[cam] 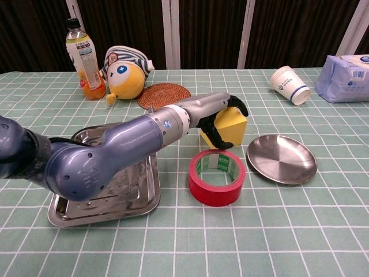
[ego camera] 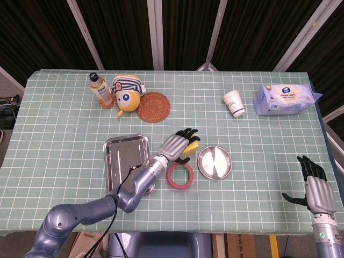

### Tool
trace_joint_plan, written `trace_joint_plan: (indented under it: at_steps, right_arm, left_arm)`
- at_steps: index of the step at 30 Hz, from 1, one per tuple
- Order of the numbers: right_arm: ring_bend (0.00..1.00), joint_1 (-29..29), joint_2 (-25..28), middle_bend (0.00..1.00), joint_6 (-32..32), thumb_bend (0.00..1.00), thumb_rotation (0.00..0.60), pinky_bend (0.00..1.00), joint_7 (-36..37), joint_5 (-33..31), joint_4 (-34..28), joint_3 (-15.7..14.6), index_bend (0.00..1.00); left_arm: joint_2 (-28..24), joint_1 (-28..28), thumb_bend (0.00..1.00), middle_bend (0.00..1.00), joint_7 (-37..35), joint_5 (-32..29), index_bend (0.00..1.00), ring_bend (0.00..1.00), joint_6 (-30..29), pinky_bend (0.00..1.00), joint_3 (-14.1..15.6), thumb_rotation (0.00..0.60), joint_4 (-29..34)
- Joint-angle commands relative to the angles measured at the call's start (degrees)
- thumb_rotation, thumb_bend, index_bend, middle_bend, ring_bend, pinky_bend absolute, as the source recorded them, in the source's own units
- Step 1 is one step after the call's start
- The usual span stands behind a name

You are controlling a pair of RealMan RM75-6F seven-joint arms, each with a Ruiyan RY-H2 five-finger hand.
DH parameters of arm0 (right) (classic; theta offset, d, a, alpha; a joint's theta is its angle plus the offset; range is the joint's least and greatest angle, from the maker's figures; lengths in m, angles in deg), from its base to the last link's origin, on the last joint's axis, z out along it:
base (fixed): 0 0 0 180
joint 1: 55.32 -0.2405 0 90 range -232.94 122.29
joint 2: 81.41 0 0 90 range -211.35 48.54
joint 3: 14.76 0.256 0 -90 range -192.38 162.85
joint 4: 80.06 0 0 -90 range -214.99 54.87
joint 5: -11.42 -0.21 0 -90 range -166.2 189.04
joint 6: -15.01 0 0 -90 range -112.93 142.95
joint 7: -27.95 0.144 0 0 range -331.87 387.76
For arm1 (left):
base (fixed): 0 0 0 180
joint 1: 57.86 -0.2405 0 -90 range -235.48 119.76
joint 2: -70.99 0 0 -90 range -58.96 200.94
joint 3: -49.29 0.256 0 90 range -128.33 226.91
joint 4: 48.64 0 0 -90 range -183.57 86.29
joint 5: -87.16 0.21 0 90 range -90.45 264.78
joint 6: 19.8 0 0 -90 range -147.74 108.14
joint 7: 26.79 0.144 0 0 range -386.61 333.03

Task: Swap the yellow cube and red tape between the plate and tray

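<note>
1. Step in hand: grasping the yellow cube (cam: pixel 230 126). The left hand (cam: pixel 222 115) lies over the cube, fingers draped across its top and thumb down its near face. Whether the grip has fully closed cannot be told from either view; the cube appears to sit on the table, not lifted.
2. Task things: the cube stands on the cloth between the steel tray (cam: pixel 66 199) and the round steel plate (cam: pixel 282 158), in neither. The red tape (cam: pixel 217 177) lies flat just in front of the cube, also on the cloth, touching neither vessel. Both tray and plate hold nothing.
3. Right hand (ego camera: pixel 314 185): fingers spread, holding nothing, at the table's near right corner, well apart from the work.
4. Next move, as judged: secure the pinch, lift clear of the tape, and carry the cube to its destination vessel without nudging the roll.
5. Surface: green checked tablecloth (ego camera: pixel 258 204). Far side carries a drink bottle (ego camera: pixel 100 90), a plush toy (ego camera: pixel 127 92), a woven coaster (ego camera: pixel 153 107), a paper cup (ego camera: pixel 234 103) and a tissue pack (ego camera: pixel 284 99).
6. Room: dark panelled backdrop with pale struts.
</note>
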Motion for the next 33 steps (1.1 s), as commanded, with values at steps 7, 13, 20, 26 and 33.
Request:
trace_joint_plan:
  at_steps: [7, 13, 20, 26, 33]
  right_arm:
    - [0.00, 0.25, 0.07, 0.00, 0.15, 0.02, 0.600, 0.00, 0.65, -0.01, -0.36, -0.05, 0.00]
    - [0.00, 0.39, 0.02, 0.00, 0.03, 0.02, 0.600, 0.00, 0.61, -0.26, -0.54, 0.03, 0.00]
    - [0.00, 0.41, -0.32, 0.00, -0.13, 0.02, 0.600, 0.00, 0.39, -0.55, -0.41, 0.27, 0.00]
    - [0.00, 0.36, -0.46, 0.00, -0.17, 0.02, 0.600, 0.00, 0.32, -0.38, -0.36, 0.35, 0.00]
    - [0.00, 0.35, -1.13, 0.00, -0.57, 0.02, 0.600, 0.00, -0.97, -0.17, -0.70, 0.18, 0.00]
  left_arm:
    - [0.59, -0.16, 0.57, 0.39, 0.83, 3.99, 0.38, 0.40, -6.28, 0.56, 1.13, 0.600, -2.28]
    - [-3.66, -2.02, 0.57, 0.40, 1.54, 3.97, 0.39, 0.41, -9.84, 0.56, -0.26, 0.600, 4.31]
    - [-15.15, -7.74, 0.56, 0.39, 3.70, 7.10, 0.39, 0.41, -16.13, 0.56, 1.57, 0.600, 19.98]
    - [-32.69, -18.07, 0.54, 0.37, 2.94, 9.39, 0.40, 0.39, -19.24, 0.51, 9.20, 0.600, 38.19]
    - [-40.44, -25.72, 0.53, 0.33, -2.06, 15.15, 0.39, 0.35, -22.27, 0.48, 18.80, 0.600, 39.35]
